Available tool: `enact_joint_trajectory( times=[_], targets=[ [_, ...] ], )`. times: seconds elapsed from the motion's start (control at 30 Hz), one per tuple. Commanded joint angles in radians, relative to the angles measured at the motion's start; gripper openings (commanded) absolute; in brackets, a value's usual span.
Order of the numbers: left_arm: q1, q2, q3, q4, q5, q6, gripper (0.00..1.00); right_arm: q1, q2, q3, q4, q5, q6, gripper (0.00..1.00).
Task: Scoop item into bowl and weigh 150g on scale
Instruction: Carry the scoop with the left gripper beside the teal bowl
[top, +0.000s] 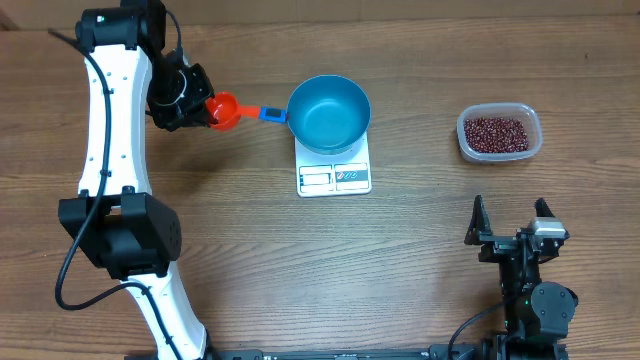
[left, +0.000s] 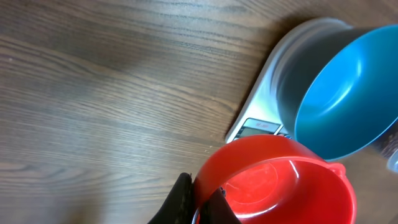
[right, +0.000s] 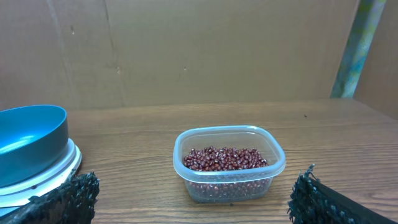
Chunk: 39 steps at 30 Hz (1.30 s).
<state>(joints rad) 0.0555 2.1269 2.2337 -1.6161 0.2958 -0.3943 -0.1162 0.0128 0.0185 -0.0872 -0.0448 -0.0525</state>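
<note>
Left end effector (top: 201, 110) tight on red scoop (top: 224, 110), perhaps touching bowl (top: 329, 112); right one (top: 510, 215) agape.

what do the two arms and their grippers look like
The left arm has smooth white tubular links between bulky black joints, with a thin black cable running along it. The left gripper is black. The right arm is black all over, with a small grey block near the wrist. The right gripper has two black fingers with rough, fuzzy-looking dark pads.
</note>
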Motion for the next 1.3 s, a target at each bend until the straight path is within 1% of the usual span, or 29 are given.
enact_joint_trajectory(
  times=[0.0,0.07,0.33,0.6,0.67,0.8,1.03,1.27],
  targets=[
    [-0.011,-0.001,0.024,0.02,-0.007,-0.116,0.04,0.006,-0.01,-0.01,0.005,0.006,-0.002,1.0],
    [-0.011,-0.001,0.024,0.02,-0.007,-0.138,0.04,0.006,-0.01,-0.01,0.005,0.006,-0.002,1.0],
    [-0.016,-0.001,0.024,-0.003,-0.048,-0.137,0.04,0.006,-0.01,-0.01,0.005,0.006,-0.002,1.0],
    [-0.087,-0.003,0.024,-0.005,-0.143,-0.138,0.04,0.006,-0.01,-0.01,0.005,0.006,-0.002,1.0],
    [-0.122,-0.003,0.024,0.002,-0.206,-0.149,0.04,0.006,-0.01,-0.01,0.005,0.006,-0.002,1.0],
    [-0.16,-0.003,0.024,0.001,-0.263,-0.167,0.04,0.006,-0.01,-0.01,0.005,0.006,-0.002,1.0],
    [-0.185,-0.003,0.024,0.008,-0.262,-0.171,0.04,0.006,-0.01,-0.01,0.005,0.006,-0.002,1.0],
    [-0.187,-0.003,0.024,-0.027,-0.262,-0.158,0.04,0.006,-0.01,-0.01,0.005,0.006,-0.002,1.0]
  ],
)
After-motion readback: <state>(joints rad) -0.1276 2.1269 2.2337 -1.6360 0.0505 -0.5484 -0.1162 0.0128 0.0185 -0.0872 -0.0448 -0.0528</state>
